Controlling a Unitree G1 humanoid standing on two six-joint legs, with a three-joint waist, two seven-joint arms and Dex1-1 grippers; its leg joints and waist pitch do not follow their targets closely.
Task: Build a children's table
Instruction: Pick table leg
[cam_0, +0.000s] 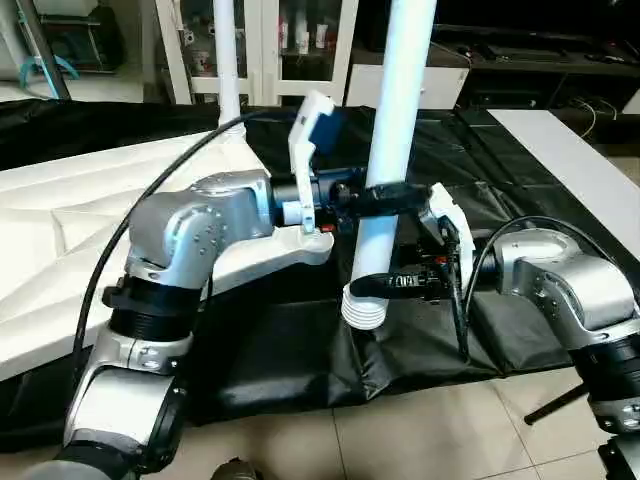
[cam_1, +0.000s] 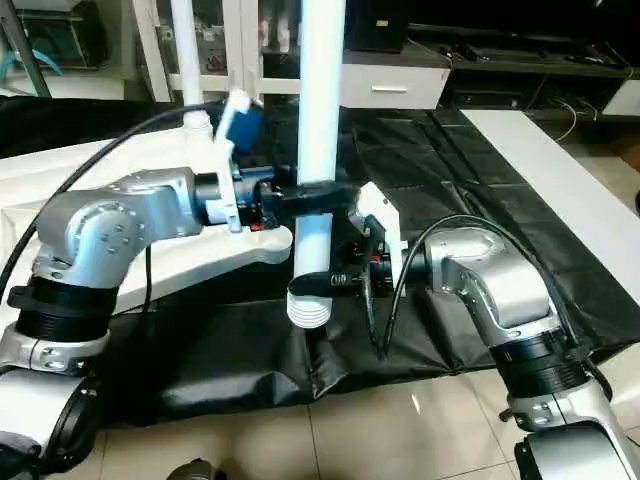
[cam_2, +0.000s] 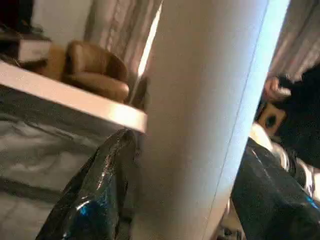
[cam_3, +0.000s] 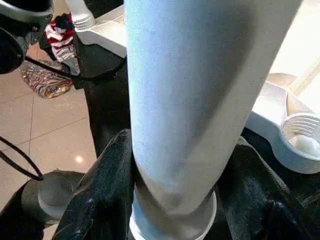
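The white tabletop (cam_0: 60, 250) lies underside up on the black cover at the left, and one white leg (cam_0: 226, 60) stands upright at its far corner. A second leg (cam_0: 395, 120) is held nearly upright in front of the tabletop's near corner socket (cam_3: 300, 135). Its ribbed end (cam_0: 365, 305) hangs just above the cover. My right gripper (cam_0: 400, 283) is shut on this leg just above that end. My left gripper (cam_0: 385, 198) surrounds the same leg higher up. Its fingers (cam_2: 100, 195) flank the tube with slim gaps, so it is open.
The black-covered worktable (cam_0: 520, 200) stretches behind and to the right, with a white slab (cam_0: 570, 160) along its right side. Tiled floor (cam_0: 420, 430) lies just in front of it. White cabinets (cam_0: 300, 40) stand at the back.
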